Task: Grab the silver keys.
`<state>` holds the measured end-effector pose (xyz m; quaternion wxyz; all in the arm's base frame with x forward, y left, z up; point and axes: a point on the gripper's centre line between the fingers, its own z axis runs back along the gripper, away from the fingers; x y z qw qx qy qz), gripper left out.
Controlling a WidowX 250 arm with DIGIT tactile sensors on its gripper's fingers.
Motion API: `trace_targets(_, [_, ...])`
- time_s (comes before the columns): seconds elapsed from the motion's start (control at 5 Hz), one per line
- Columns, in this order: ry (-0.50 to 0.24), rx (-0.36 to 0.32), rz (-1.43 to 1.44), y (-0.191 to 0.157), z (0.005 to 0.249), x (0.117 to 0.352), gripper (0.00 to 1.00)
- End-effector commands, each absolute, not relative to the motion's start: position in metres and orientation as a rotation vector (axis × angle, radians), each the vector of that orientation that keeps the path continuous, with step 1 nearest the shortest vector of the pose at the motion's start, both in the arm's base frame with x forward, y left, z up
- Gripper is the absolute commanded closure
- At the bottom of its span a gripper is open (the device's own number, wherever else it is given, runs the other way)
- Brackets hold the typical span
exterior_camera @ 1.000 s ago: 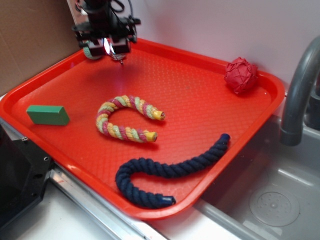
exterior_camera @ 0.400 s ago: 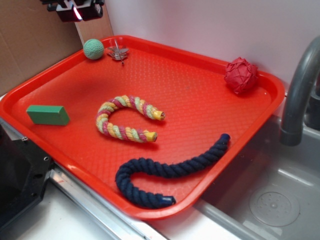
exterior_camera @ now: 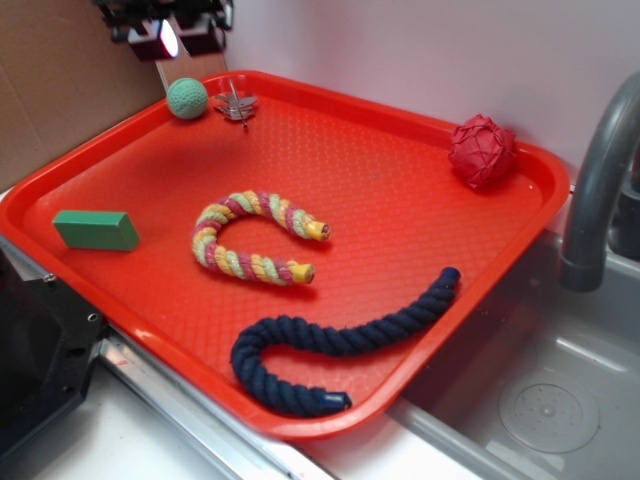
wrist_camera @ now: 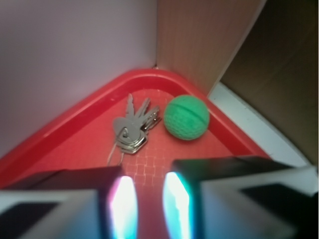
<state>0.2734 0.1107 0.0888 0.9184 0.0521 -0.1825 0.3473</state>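
keys (wrist_camera: 130, 128) flat in tray (exterior_camera: 400, 190) far corner, just beside green ball (wrist_camera: 187, 117), apart | pincer (wrist_camera: 145, 206) raised above them, empty, narrow gap | corner walls crowd the approach

No readable text or labels anywhere

A big red tray (exterior_camera: 420, 215) holds a green ball (exterior_camera: 187, 98) in the far corner, a green block (exterior_camera: 96, 230), a striped rope (exterior_camera: 252, 238), a dark blue rope (exterior_camera: 335, 342) and a red ball (exterior_camera: 482, 150).
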Motion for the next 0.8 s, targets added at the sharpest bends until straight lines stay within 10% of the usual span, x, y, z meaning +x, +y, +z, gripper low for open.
trace_targets(0.0, [-0.439, 0.162, 0.686, 0.117, 0.077, 0.301, 0.0])
trace_targets(0.4, [-0.409, 0.175, 0.697, 0.117, 0.062, 0.308, 0.0])
trace_targets(0.6, [-0.406, 0.191, 0.711, 0.118, 0.058, 0.307, 0.46])
